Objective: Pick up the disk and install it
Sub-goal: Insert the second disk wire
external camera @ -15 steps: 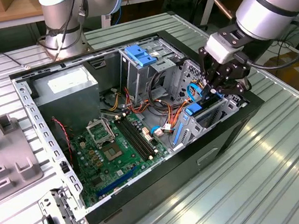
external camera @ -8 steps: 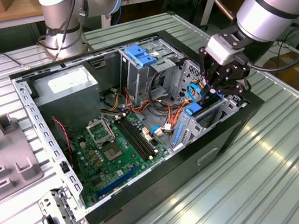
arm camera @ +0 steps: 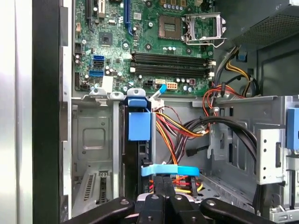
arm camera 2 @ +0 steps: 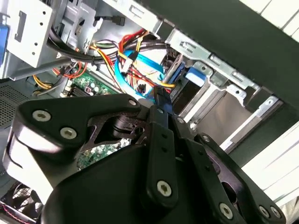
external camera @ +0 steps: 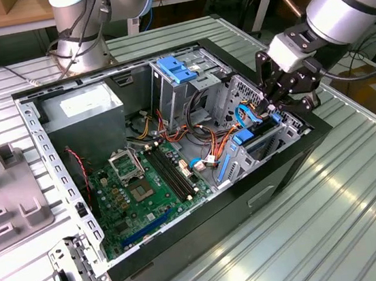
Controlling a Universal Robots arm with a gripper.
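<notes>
The disk (external camera: 260, 144) stands on edge inside the drive cage at the front of the open computer case (external camera: 251, 205), its dark side and blue rails showing. In the first wrist view the disk (arm camera: 128, 154) is a dark slab with a blue plastic tab on its end, set between grey cage walls. My gripper (external camera: 274, 108) hangs just above the cage; its black fingers are shut together, with nothing between them. In the first wrist view the gripper (arm camera: 164, 179) sits just beside the disk's edge, over a blue flat cable (arm camera: 163, 170). The second wrist view has the gripper (arm camera 2: 159, 95) close to the disk (arm camera 2: 186, 95).
A green motherboard (external camera: 135, 188) covers the case floor, with a grey power supply (external camera: 84, 108) at the back. A bare blue bracket (external camera: 176, 70) sits on the upper bay. Loose orange, red and black cables (external camera: 206, 145) cross beside the cage. A grey fixture (external camera: 9, 190) stands at the exterior view's left.
</notes>
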